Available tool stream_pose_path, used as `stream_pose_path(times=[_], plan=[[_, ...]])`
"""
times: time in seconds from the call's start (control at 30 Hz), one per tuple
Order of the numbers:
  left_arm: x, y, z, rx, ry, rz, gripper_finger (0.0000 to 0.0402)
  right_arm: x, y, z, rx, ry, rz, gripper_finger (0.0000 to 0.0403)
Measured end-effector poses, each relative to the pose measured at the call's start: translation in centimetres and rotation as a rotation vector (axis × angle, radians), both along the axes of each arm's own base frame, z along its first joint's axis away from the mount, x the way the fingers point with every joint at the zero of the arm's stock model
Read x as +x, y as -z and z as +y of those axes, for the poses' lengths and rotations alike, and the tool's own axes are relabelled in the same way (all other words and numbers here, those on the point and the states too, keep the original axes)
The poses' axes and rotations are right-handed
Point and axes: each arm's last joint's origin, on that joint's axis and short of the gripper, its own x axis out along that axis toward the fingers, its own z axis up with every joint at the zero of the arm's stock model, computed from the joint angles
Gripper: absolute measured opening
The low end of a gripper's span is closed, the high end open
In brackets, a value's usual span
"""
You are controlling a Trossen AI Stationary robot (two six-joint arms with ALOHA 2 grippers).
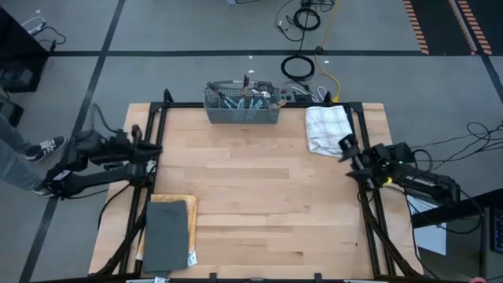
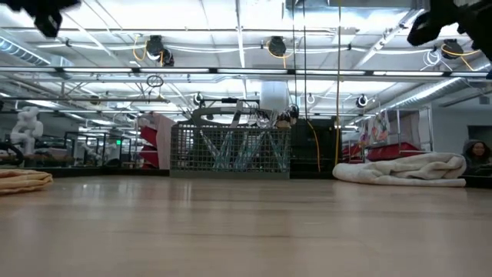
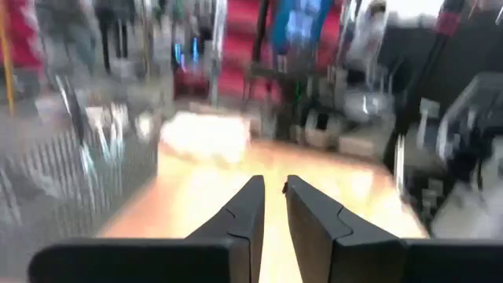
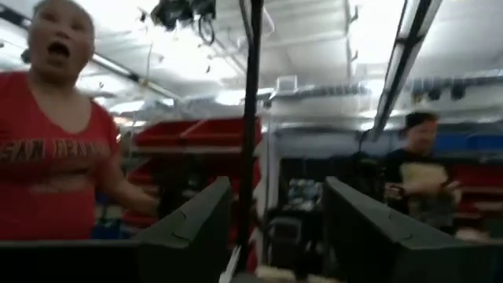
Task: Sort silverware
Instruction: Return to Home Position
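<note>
Item: silverware (image 1: 240, 100), blue-and-white handles, standing heads-up together in the grey mesh basket (image 1: 212, 115) at the far edge of the tabletop (image 1: 259, 196); I can see none lying loose on the wood. Item: left tool (image 1: 148, 146), at the tabletop's left edge, its two halves drawn nearly together on nothing. Item: right tool (image 1: 346, 146), at the right edge just beside the near corner of the white towel (image 1: 326, 126), spread apart and empty, facing out into the room. Item: grey pad (image 1: 167, 233), near-left corner, lying on a folded tan cloth. Step in hand, by my judgement: bringing both arms in to start, the silverware still unsorted in the basket. To do it well: carry each arm high and slow, keep it clear of the basket, bring the right one in without snagging the towel, and mind the person (image 1: 23, 153) standing close by the left arm.
</note>
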Motion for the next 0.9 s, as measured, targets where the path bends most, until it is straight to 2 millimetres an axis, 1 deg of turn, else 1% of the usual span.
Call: stream_pose_path(times=[0.03, 0.1, 0.17, 0.23, 0.33, 0.43, 0.53, 0.67, 0.8, 0.9], plan=[[0.2, 0.5, 0.0, -0.009, 0.007, 0.040, 0.0061, 0.3, 0.6, -0.1, 0.012, -0.003, 0.036, 0.0187], [0.5, 0.7, 0.1, -0.005, 0.010, 0.028, 0.0061, 1.0, 1.6, -0.3, 0.067, 0.022, 0.151, 0.0187], [0.8, 1.1, 0.1, -0.008, 0.014, 0.046, 0.0061, 1.3, 2.3, -0.5, 0.130, 0.083, 0.216, 0.0187], [0.7, 1.1, 0.0, 0.005, 0.055, 0.042, 0.0061, 1.5, 2.4, -0.6, 0.158, 0.132, 0.231, 0.0187], [0.8, 0.9, -0.1, 0.006, 0.106, 0.017, 0.0061, 1.5, 2.5, -0.5, 0.084, 0.131, 0.221, 0.0187], [2.1, 1.5, 0.2, -0.017, 0.099, -0.039, 0.0061, 1.5, 2.5, -0.3, 0.043, 0.129, 0.209, 0.0187], [3.7, 3.0, 0.5, -0.011, 0.099, -0.079, 0.0061, 1.5, 2.5, -0.3, 0.029, 0.130, 0.210, 0.0187], [5.0, 4.2, 0.7, 0.004, 0.145, -0.147, 0.0061, 1.5, 2.5, -0.2, 0.027, 0.121, 0.210, 0.0187], [6.7, 6.8, 1.0, -0.002, 0.148, -0.197, 0.0061, 1.6, 2.6, -0.1, 0.023, 0.110, 0.210, 0.0187], [7.8, 9.5, 1.3, -0.045, 0.149, -0.180, 0.0061, 1.6, 2.6, 0.0, 0.017, 0.102, 0.211, 0.0187]])
